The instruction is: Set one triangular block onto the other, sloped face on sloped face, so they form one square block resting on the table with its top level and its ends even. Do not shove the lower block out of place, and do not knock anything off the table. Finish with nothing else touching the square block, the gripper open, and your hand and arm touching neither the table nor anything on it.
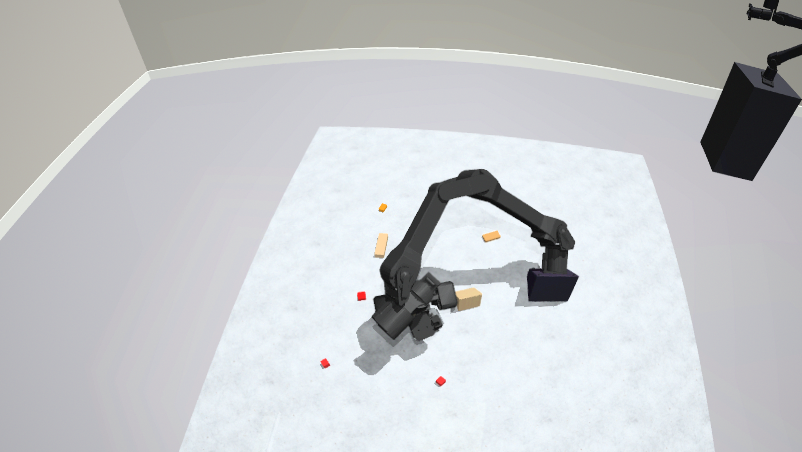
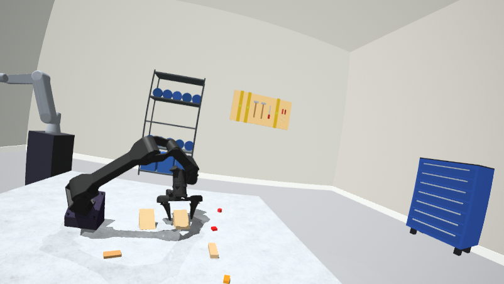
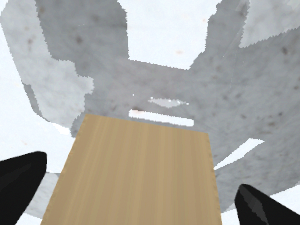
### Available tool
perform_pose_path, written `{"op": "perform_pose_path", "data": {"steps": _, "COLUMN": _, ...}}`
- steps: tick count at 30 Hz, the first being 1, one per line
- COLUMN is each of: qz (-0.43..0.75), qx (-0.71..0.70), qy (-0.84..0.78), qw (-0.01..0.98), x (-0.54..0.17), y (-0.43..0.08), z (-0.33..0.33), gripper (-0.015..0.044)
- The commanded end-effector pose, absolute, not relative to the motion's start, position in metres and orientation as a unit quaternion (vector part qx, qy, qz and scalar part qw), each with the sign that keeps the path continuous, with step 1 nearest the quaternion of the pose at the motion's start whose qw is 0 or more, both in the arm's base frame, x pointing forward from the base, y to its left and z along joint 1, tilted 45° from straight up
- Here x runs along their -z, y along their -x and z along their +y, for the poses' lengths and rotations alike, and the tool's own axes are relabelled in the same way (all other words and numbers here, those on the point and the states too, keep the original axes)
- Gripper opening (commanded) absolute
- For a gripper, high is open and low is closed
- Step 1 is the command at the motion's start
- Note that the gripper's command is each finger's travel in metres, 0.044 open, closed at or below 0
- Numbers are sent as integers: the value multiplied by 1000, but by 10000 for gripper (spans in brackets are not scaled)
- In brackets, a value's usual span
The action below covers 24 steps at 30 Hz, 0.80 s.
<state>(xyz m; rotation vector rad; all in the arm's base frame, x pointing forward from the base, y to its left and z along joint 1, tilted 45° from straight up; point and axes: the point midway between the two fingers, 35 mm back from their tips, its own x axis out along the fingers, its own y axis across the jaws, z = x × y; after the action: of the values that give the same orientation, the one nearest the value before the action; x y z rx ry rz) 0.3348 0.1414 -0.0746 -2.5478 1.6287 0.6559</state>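
Note:
One light wooden triangular block point(image 1: 468, 299) point(image 2: 146, 218) stands on the table between the arm's base and the gripper, separate from the other block. The other triangular block point(image 2: 181, 214) point(image 3: 145, 184) stands under the gripper and is hidden by the hand in the top view. My gripper point(image 2: 180, 219) point(image 3: 144, 179) is open and points down, with one finger on each side of this second block. The wrist view shows a gap between the block and each fingertip. Nothing is held. The exact height of the fingertips above the table is hard to tell.
Red cubes point(image 1: 361, 295) point(image 1: 325, 363) point(image 1: 440, 381) point(image 2: 219, 210) point(image 2: 213, 228) lie around the hand. A pale plank point(image 1: 381, 245) point(image 2: 213, 250), a small orange block point(image 1: 383, 207) point(image 2: 226, 279) and an orange-brown plank point(image 1: 491, 236) point(image 2: 112, 254) lie farther off on the table point(image 1: 589, 196).

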Motion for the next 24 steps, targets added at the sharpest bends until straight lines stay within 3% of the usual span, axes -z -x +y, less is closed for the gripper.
{"op": "perform_pose_path", "data": {"steps": 1, "qz": 526, "qx": -211, "qy": 824, "qw": 20, "x": 76, "y": -337, "z": 136, "gripper": 440}}
{"op": "perform_pose_path", "data": {"steps": 7, "qz": 527, "qx": -210, "qy": 823, "qw": 17, "x": 78, "y": -338, "z": 129, "gripper": 440}}
{"op": "perform_pose_path", "data": {"steps": 13, "qz": 527, "qx": -210, "qy": 823, "qw": 17, "x": 78, "y": -338, "z": 129, "gripper": 282}}
{"op": "perform_pose_path", "data": {"steps": 21, "qz": 527, "qx": -210, "qy": 823, "qw": 17, "x": 78, "y": -338, "z": 129, "gripper": 229}}
{"op": "perform_pose_path", "data": {"steps": 24, "qz": 527, "qx": -210, "qy": 823, "qw": 17, "x": 78, "y": -338, "z": 129, "gripper": 150}}
